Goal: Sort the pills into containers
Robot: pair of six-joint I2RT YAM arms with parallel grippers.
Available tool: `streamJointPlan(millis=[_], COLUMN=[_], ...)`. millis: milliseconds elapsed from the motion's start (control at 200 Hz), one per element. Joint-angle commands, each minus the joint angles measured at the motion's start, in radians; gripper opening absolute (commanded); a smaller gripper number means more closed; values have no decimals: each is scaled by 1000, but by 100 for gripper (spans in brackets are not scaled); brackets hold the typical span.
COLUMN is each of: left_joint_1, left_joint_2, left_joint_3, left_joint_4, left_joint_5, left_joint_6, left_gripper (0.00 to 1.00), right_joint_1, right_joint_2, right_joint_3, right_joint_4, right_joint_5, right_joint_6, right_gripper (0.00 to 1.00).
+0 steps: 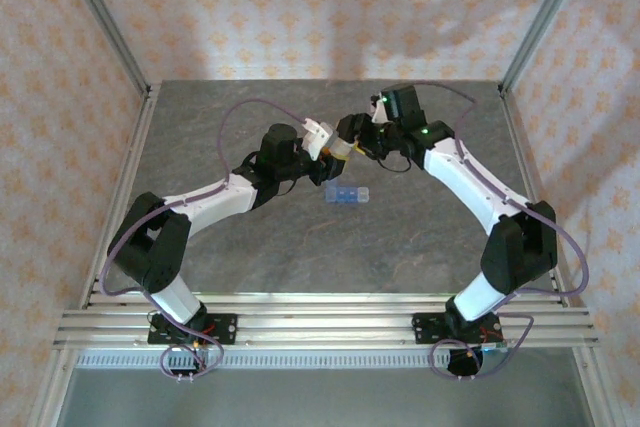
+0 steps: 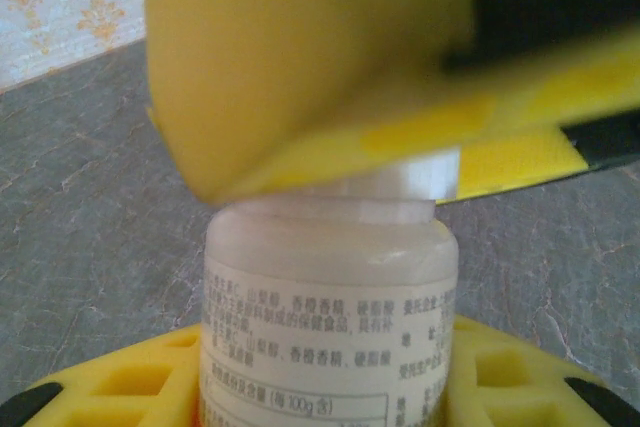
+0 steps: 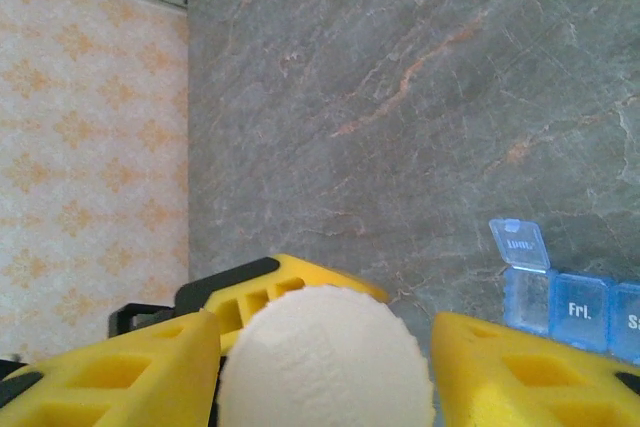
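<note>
Arms: we count two, the left arm [image 1: 200, 202] and the right arm [image 1: 470, 177]. Their bases sit at the near rail, and both bend inward to meet over the middle of the desk [image 1: 250, 257].
Cables: we count two purple loops, one along each arm.
Desk: one grey, stone-veined surface.
Pill box [image 1: 347, 195]: one translucent light-blue strip, lying flat on the desk a little nearer to us than the meeting jaws and apart from them.
Compartments: from the right wrist we count three joined squares. One has its lid raised, the next is shut and printed "Fri.", and the third is cut off by the picture's edge.
Bottle [image 2: 330, 287]: one, held between the two grippers just beyond the pill box. It has a pale body with a printed label.
Cap [image 3: 320, 332]: one, white and ribbed.
Left gripper [image 2: 328, 372]: its jaws grasp the bottle's body, with one yellow finger [image 2: 130, 377] on each side, two in all.
Right gripper [image 3: 326, 377]: its jaws flank the cap, with two yellow fingers [image 3: 130, 372] right at the cap's rim, one on each side. We cannot tell whether they clamp it or only stand beside it.
Uprights: we count two metal posts at the far corners of the desk.
Walls [image 1: 300, 7]: patterned paper behind and to both sides.
</note>
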Motion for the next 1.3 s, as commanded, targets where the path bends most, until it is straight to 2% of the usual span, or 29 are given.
streamJointPlan(millis=[0, 235, 475, 541, 611, 751, 951, 1296], left_joint_1=[3, 3, 19, 21, 21, 23, 23, 23], left_joint_2=[15, 5, -24, -28, -30, -30, -39, -32], left_joint_3=[37, 18, -28, -31, -29, -23, -28, -9], left_joint_4=[22, 40, 133, 134, 124, 84, 53, 25], left_joint_5=[-8, -6, 41, 44, 39, 25, 3, -3], left_joint_6=[6, -5, -85, -94, -90, -59, -29, -12], left_gripper=[0, 0, 0, 0, 0, 0, 0, 0], right_joint_1=[6, 5, -13, -20, -24, -39, -40, -30], right_joint_2=[-15, -28, -47, -54, -63, -90, -103, -61], right_joint_3=[-16, -46, -106, -119, -123, -123, -132, -117], right_joint_4=[34, 57, 192, 222, 225, 213, 219, 227], right_joint_5=[0, 14, -85, -117, -123, -97, -60, -55], right_joint_6=[-13, -33, -111, -119, -113, -83, -23, 54], right_gripper=[50, 45, 45, 49, 61, 73, 75, 70])
